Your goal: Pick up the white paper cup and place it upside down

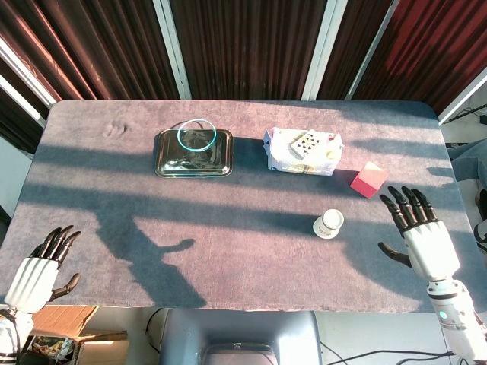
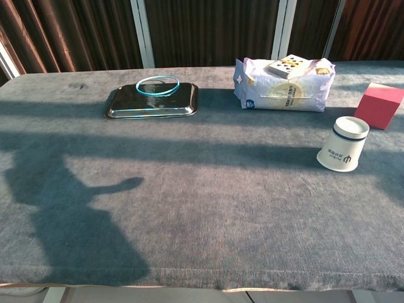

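The white paper cup [image 1: 329, 223] [image 2: 343, 144] stands upside down on the grey table, its wide rim on the cloth, right of centre. My right hand [image 1: 417, 236] hovers to the cup's right near the table's front right, fingers spread, holding nothing, well apart from the cup. At the front left corner, over the table, my left hand [image 1: 38, 268] also holds nothing, fingers apart. Neither hand shows in the chest view.
A red box [image 1: 369, 179] [image 2: 380, 105] lies just behind and right of the cup. A white packet [image 1: 303, 151] [image 2: 283, 85] with playing cards on top sits behind it. A metal tray [image 1: 194, 153] [image 2: 153, 101] holding a blue ring [image 1: 197, 136] stands at the back left.
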### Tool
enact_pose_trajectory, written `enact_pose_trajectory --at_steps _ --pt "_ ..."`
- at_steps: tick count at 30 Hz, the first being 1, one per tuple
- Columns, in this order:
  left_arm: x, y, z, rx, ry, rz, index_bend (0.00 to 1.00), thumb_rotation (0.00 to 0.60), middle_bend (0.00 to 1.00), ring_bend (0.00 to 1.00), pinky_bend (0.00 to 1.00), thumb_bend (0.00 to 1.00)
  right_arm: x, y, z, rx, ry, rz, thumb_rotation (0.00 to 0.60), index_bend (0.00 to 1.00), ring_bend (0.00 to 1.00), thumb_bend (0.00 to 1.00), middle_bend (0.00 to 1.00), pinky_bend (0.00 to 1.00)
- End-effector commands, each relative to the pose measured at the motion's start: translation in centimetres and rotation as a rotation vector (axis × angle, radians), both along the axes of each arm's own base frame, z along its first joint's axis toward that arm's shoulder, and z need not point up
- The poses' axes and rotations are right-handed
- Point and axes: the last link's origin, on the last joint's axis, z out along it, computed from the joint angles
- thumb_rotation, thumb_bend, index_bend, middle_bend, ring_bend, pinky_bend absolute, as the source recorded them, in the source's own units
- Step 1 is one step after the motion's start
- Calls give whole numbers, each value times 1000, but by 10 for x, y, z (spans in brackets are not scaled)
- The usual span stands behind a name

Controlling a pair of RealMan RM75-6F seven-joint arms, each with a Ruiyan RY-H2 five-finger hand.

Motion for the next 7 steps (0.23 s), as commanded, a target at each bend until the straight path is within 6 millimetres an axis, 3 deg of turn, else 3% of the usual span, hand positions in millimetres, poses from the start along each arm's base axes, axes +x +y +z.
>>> enact_pose_trajectory --at_steps 1,7 --pt "0 0 -1 1 4 -2 108 600 45 0 286 295 -13 9 -5 31 -27 -31 600 223 86 265 174 204" --pt "1 -1 -1 10 6 -10 108 600 45 0 286 296 -18 9 -7 39 -66 -43 600 223 86 259 174 204"
